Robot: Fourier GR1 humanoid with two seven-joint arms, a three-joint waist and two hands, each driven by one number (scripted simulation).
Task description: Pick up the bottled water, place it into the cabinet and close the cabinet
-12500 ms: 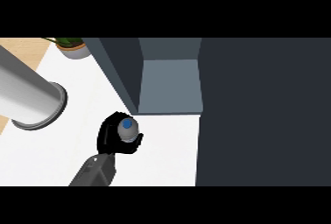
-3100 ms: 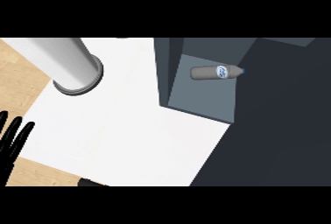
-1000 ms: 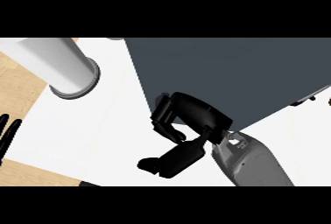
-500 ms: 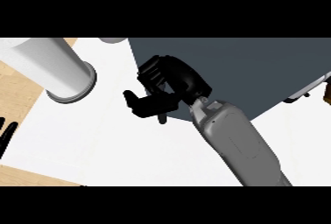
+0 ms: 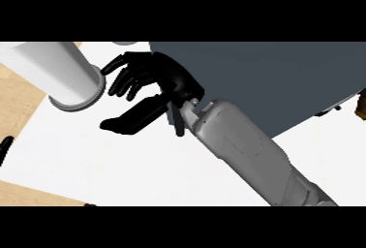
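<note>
Since the bottled water shows nowhere in this view, judge it to be inside the dark grey cabinet (image 5: pixel 279 82), behind its flat door face. The right hand (image 5: pixel 168 77) lies at that face's left edge, fingers (image 5: pixel 121 80) loosely spread, holding nothing. Step in hand: closing the cabinet. Left of the hand stands a white cylinder (image 5: pixel 61 72); beneath it, the white worktop (image 5: pixel 107 164). Next move: press the door flush, then withdraw. The left hand (image 5: pixel 4 147) is a sliver; its state cannot be told.

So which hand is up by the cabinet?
The right hand, open at the left edge of the dark grey cabinet, beside the white cylinder. The left hand only peeks in at the view's left edge.
</note>
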